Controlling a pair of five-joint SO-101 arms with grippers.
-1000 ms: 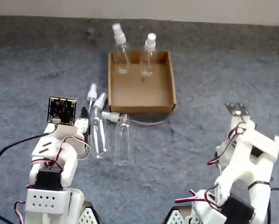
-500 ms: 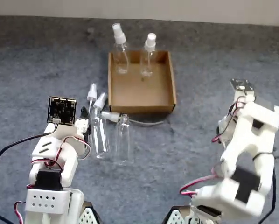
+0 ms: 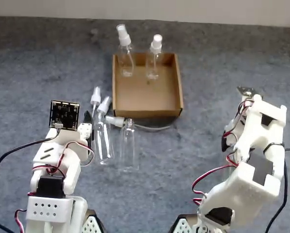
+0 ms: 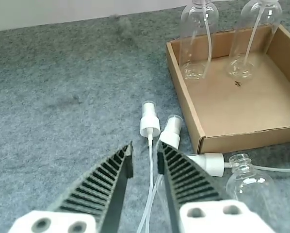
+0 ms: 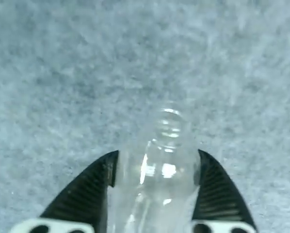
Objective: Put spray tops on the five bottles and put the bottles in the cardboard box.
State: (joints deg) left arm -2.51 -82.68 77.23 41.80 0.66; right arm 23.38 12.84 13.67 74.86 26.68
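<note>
Bottle (image 5: 159,174) grasped in the right hand (image 5: 157,156), its base cut off from view and, from above, hidden under the arm near the counter's (image 3: 38,58) right edge. Its long axis runs along the fingers, with the bare neck pointing away from the wrist. Two capped bottles (image 3: 126,62) stand upright against the far wall of the cardboard box (image 3: 147,113). Off the box's near left corner, a topped bottle (image 3: 102,141) and an uncapped bottle (image 3: 128,145) lie with necks toward the far edge, among loose spray tops (image 4: 149,124). The left hand (image 4: 144,151) hangs near them, fingers slightly parted and empty.
</note>
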